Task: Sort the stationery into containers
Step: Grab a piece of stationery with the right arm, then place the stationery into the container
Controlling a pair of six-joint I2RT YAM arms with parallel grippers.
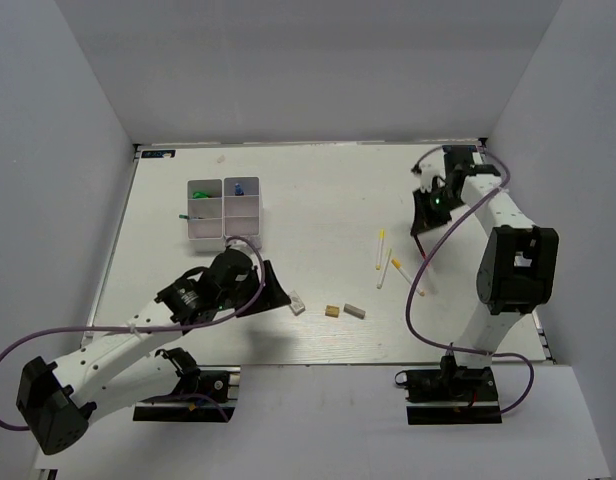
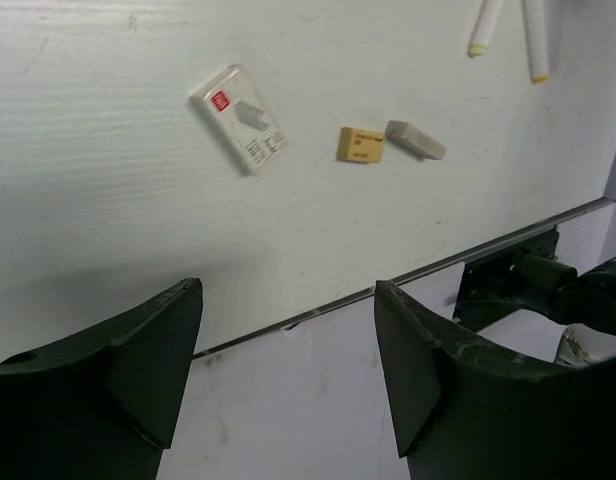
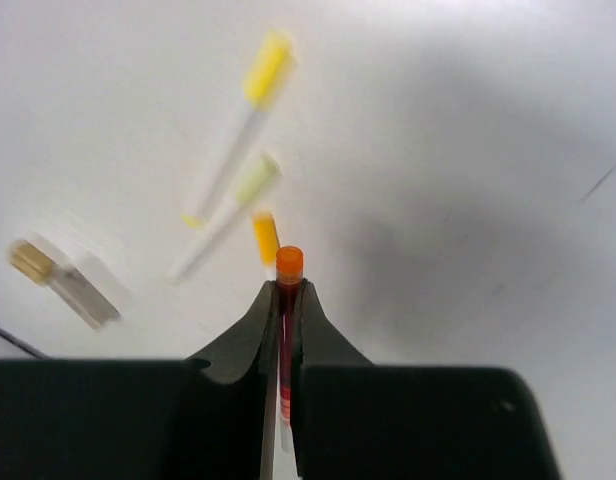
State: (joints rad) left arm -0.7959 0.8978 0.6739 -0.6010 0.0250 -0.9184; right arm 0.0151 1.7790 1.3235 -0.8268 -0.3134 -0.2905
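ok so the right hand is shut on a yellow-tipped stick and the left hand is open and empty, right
No: the right hand is shut on the red pen; the yellow-tipped sticks lie loose on the table, as the right wrist view shows. The left hand is open and empty.

A white worktop (image 1: 318, 200) with fine grain lies between plain grey walls (image 1: 58, 150); a metal strip (image 2: 288, 322) edges its near side.
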